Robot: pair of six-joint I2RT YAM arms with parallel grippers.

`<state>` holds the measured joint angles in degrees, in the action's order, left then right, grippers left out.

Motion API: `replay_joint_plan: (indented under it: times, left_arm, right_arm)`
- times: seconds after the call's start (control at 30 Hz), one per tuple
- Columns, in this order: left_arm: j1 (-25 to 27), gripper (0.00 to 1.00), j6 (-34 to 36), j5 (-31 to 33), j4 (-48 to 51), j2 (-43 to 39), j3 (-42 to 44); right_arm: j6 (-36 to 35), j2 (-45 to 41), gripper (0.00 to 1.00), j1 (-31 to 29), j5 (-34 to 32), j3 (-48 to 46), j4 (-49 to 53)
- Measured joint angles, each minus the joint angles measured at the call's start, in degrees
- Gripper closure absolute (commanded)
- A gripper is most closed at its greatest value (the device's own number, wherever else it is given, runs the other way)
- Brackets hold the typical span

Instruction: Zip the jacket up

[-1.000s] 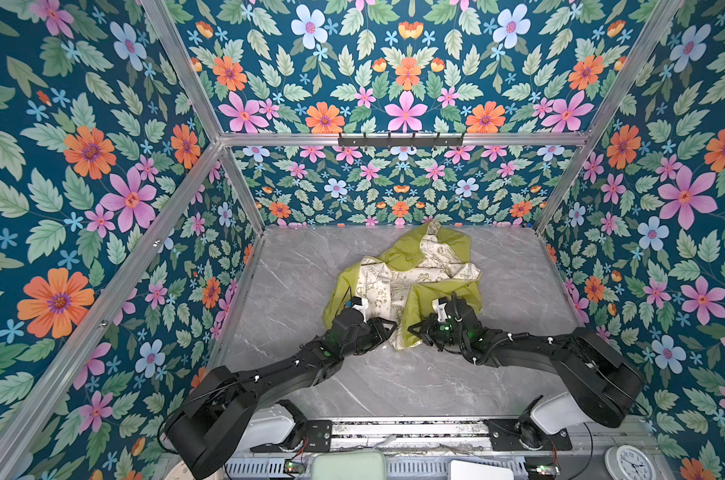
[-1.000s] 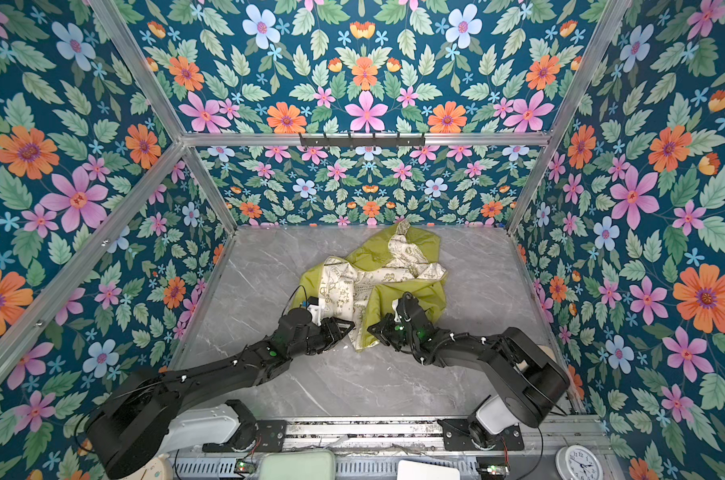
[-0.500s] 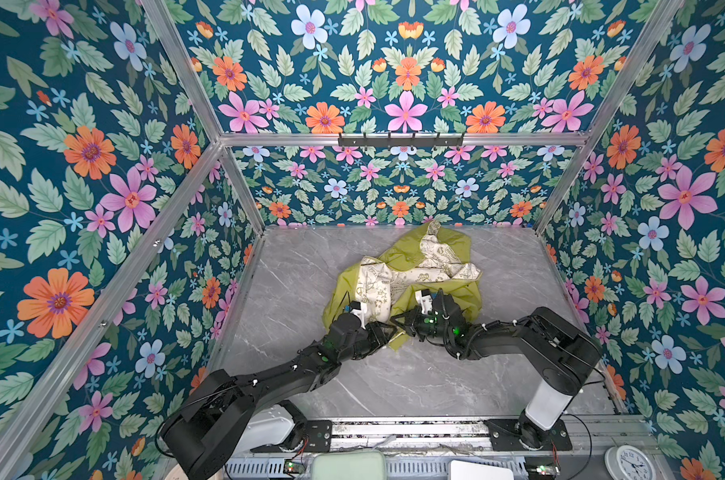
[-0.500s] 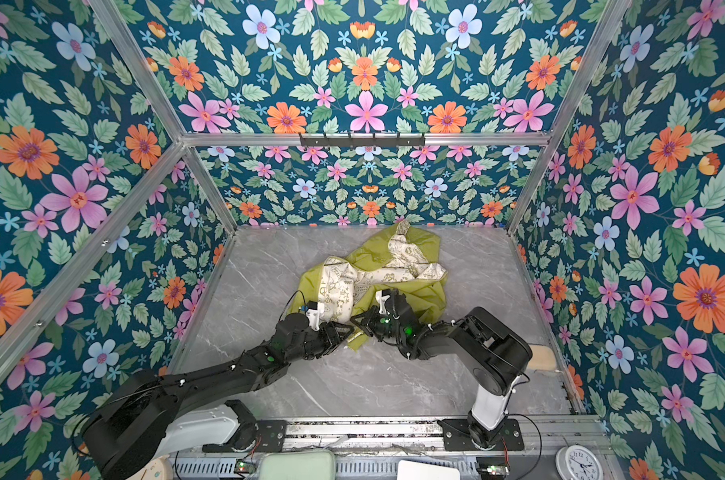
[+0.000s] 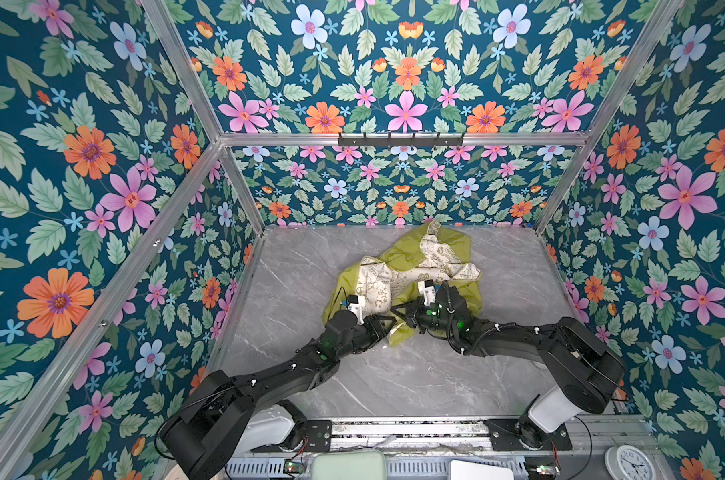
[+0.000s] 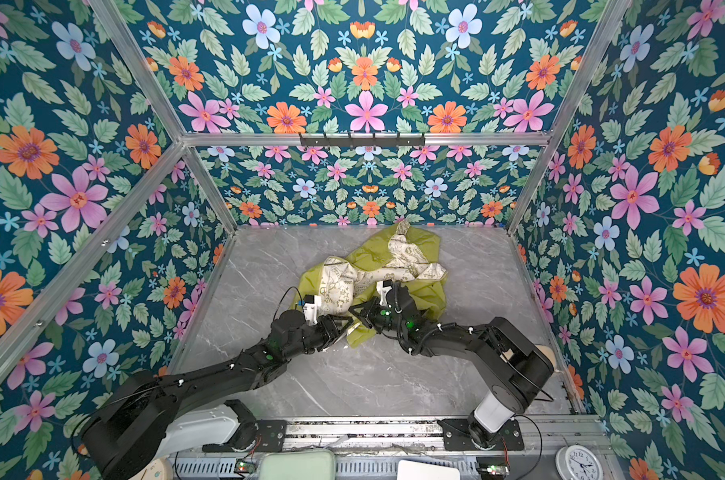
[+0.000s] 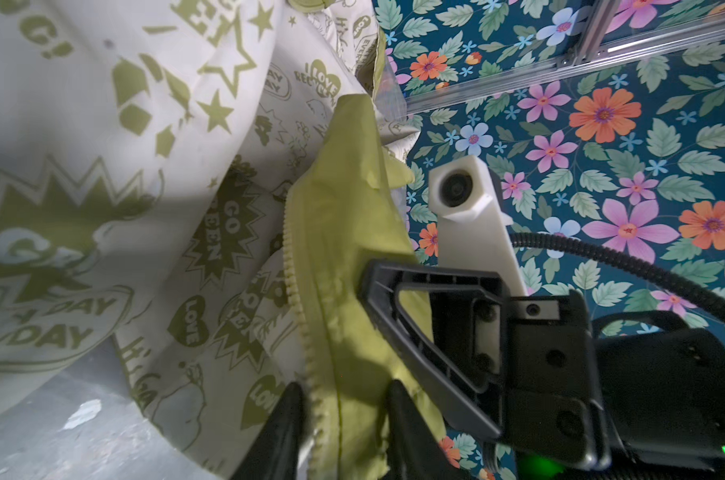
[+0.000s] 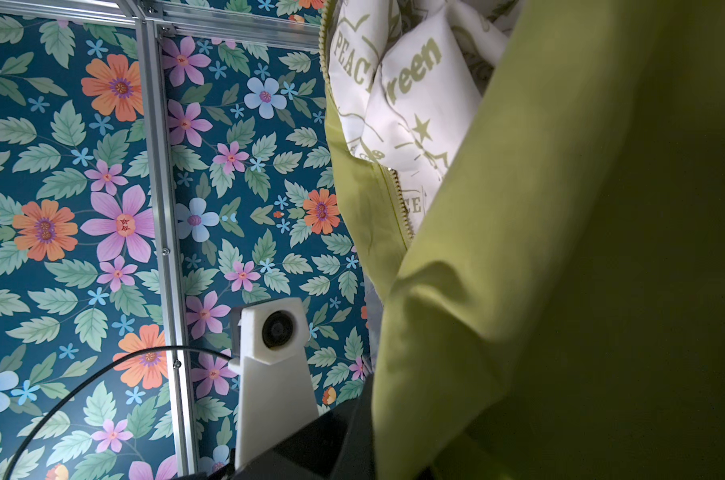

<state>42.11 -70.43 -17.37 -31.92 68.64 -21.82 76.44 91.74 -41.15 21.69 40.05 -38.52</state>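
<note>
— Two arms, yet only the right arm [image 5: 519, 340] has shifted much since a second ago: the right claw [image 5: 398, 309] has come in toward the left claw [image 7: 344, 397], nearly tip to tip.
— And the jacket [image 5: 448, 245]?
— Lies as before, crumpled at the middle back of the table [image 5: 394, 386], lime-green shell open, cream lining [image 7: 103, 124] with olive doodles turned up.
— Zipper [image 7: 298, 299]?
— Undone. One toothed edge runs between the left claw's fingers [image 7: 286, 436], which stand narrow; whether they pinch it I cannot tell.
— The right claw?
— Clamped on a lifted green flap of the jacket, its own view mostly filled with that cloth.
</note>
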Motion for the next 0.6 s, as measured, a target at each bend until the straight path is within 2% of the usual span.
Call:
replay_joint_plan:
  times: [0.33, 0.5, 0.6]
  left_arm:
    - [-0.09, 0.97, 0.39, 0.9, 2.58, -2.16, -1.01]
    - [-0.15, 1.0, 1.29, 0.85, 2.99, -0.7, -2.03]
    - [-0.31, 1.0, 1.44, 0.9, 3.08, 1.01, -2.32]
  right_arm:
    - [-2.12, -2.97, 1.0, 0.2, -0.92, 1.03, 9.18]
    - [-5.31, -6.75, 0.71, 0.85, -1.33, 1.05, 14.6]
    - [-7.3, -8.04, 0.63, 1.09, -0.33, 1.84, 18.84]
